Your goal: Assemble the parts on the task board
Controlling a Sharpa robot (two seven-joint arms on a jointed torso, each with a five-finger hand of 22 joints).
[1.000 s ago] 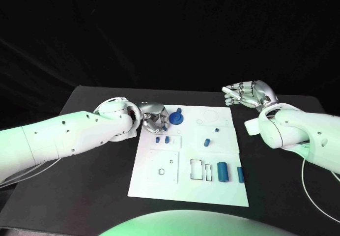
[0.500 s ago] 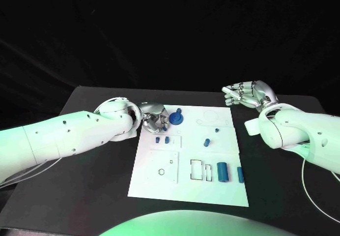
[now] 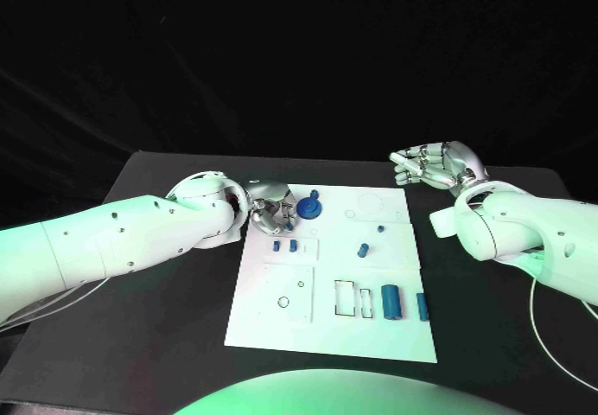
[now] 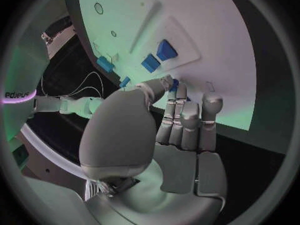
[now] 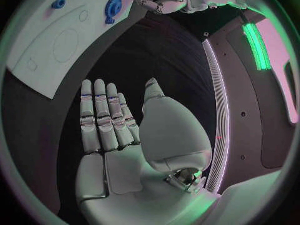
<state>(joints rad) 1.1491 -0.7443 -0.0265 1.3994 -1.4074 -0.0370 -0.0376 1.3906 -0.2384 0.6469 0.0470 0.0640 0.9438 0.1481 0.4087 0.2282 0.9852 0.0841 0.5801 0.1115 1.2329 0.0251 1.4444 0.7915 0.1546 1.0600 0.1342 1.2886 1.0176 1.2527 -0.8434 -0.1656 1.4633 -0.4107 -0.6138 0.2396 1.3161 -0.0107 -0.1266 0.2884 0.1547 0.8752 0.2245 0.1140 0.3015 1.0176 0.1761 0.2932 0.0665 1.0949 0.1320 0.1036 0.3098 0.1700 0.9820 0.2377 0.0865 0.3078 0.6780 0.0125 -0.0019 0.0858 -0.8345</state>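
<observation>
Table [image 3: 174, 285], black, carries the white task board [image 3: 281, 324] at its middle. Assembly looks barely begun: most blue parts lie loose on the board, with outlined slots empty. A blue gear [image 3: 309, 207] sits near the far left corner, two small blocks [image 3: 285, 246] just nearer, a cylinder [image 3: 391, 302] and bar [image 3: 423, 306] toward the right. The left hand [image 3: 267, 212] hovers beside the gear, fingers together; whether it pinches a part I cannot tell. The right hand [image 3: 434, 166] waits off the board, fingers apart, holding nothing.

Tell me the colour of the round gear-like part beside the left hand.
Blue; the gear-like part shows best in the head view.
</observation>
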